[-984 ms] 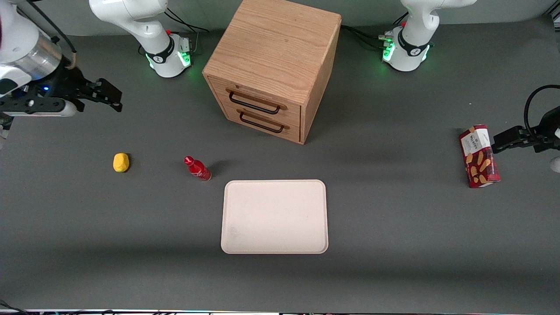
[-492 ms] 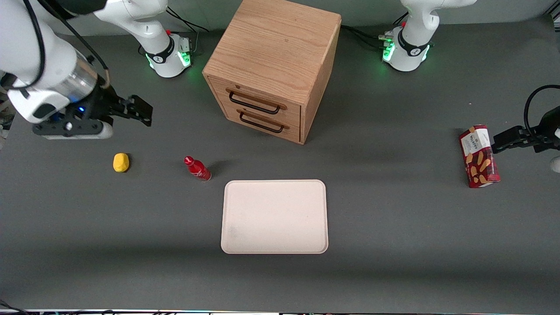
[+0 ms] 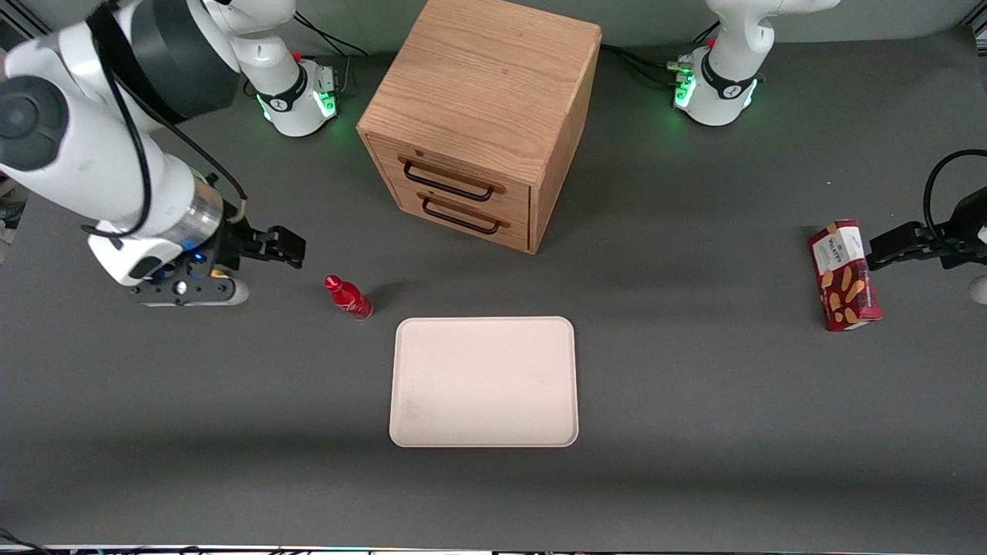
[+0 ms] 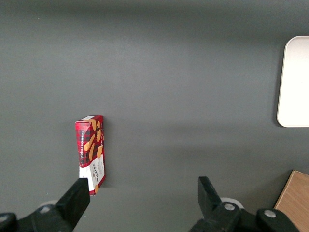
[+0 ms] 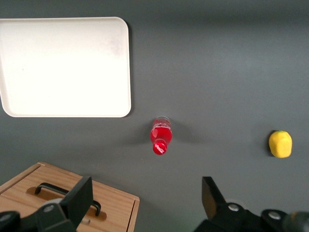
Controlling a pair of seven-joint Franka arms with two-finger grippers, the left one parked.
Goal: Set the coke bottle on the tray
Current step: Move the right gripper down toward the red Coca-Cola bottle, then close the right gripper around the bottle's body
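Note:
The coke bottle [image 3: 348,297], small, shiny red with a red cap, stands upright on the dark table beside the tray's corner; it also shows in the right wrist view [image 5: 160,134]. The tray [image 3: 483,381] is flat, pale cream-pink, and nothing lies on it; it shows in the right wrist view too [image 5: 65,67]. My right gripper [image 3: 287,250] hangs above the table, open and empty, a little farther from the front camera than the bottle and toward the working arm's end. Its fingers [image 5: 81,195] stand wide apart.
A wooden drawer cabinet [image 3: 482,116] with two black handles stands farther from the front camera than the tray. A yellow lump [image 5: 280,144] lies beside the bottle, under my arm in the front view. A red snack box [image 3: 844,275] lies toward the parked arm's end.
My right arm has swung down and toward the bottle, from the table's end to just beside it, now covering the yellow lump in the front view. The bottle and tray have not moved.

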